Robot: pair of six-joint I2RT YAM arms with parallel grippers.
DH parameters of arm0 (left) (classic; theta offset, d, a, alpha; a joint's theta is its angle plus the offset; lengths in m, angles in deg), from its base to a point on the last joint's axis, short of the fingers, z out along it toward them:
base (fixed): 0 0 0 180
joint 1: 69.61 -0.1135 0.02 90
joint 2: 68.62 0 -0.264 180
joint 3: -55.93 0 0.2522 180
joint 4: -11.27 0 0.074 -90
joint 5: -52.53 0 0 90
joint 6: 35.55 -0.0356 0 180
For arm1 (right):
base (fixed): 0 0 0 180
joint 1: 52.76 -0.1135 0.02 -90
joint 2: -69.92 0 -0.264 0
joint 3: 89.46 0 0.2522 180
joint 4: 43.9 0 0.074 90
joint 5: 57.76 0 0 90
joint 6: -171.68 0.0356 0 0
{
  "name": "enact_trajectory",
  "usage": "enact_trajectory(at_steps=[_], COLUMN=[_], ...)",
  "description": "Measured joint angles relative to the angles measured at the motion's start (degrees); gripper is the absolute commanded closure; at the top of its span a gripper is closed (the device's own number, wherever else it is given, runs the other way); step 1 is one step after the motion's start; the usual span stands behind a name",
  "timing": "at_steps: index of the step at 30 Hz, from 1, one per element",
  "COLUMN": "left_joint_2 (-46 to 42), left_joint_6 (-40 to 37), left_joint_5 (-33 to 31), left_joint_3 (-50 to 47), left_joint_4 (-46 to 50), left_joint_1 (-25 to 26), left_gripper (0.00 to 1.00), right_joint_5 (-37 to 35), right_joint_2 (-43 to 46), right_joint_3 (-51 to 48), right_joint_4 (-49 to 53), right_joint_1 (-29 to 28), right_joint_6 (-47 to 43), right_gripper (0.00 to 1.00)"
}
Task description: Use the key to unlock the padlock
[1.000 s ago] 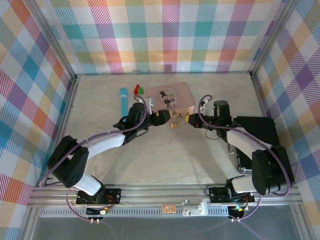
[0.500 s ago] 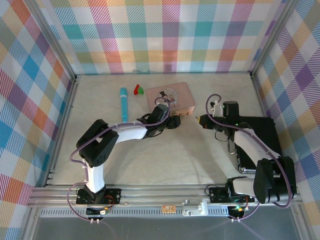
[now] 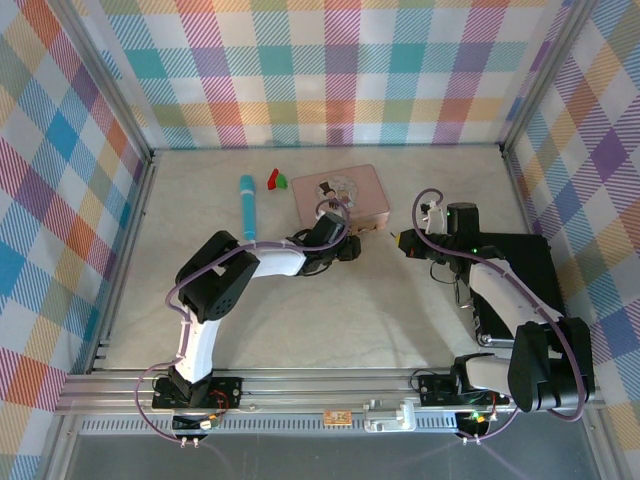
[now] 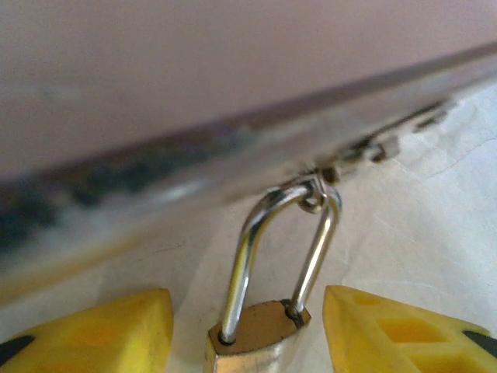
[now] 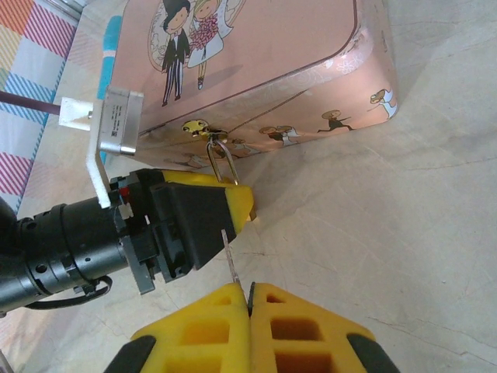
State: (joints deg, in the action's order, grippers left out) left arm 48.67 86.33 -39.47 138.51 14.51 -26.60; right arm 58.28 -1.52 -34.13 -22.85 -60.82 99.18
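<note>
Judging progress, we put the task early, with nothing unlocked yet. In the top view the pink box (image 3: 340, 190) sits toward 12 o'clock, and the padlock (image 4: 258, 336) hangs at its 6 o'clock edge. Our left gripper (image 4: 247, 299) straddles the padlock, jaws apart with slim gaps either side. Both shackle legs sit in the body, and the long axis runs 12 to 6 with the shackle up. Our right gripper (image 5: 250, 299) is clamped on the key (image 5: 231, 256), whose blade points to 9 o'clock, toward the padlock but apart from it. Inserting and turning remain.
</note>
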Motion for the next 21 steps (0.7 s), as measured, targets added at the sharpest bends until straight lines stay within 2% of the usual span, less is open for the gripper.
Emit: enact_trajectory(at_steps=[5,8,14,21], left_joint_2=[0.94,1.05,1.6,1.57], left_joint_6=[0.0,0.0,1.33,4.63], left_joint_5=[-0.2,-0.24,2.1,5.73], left_joint_3=[0.79,0.87,1.38,1.42], left_joint_4=[-0.11,-0.11,-0.59,-2.05], left_joint_1=[-0.02,-0.11,-0.15,-0.17], left_gripper=[0.59,0.61,0.8,0.95], right_joint_5=[0.13,0.31,1.73,1.84], right_joint_2=[0.94,1.05,-0.46,-3.15], right_joint_3=[0.02,0.02,0.02,-0.74], right_joint_4=[0.44,0.61,-1.09,-3.58], right_joint_1=[0.0,0.0,0.0,0.0], right_joint_6=[0.02,0.02,1.9,5.6], right_gripper=[1.0,1.0,1.0,1.0])
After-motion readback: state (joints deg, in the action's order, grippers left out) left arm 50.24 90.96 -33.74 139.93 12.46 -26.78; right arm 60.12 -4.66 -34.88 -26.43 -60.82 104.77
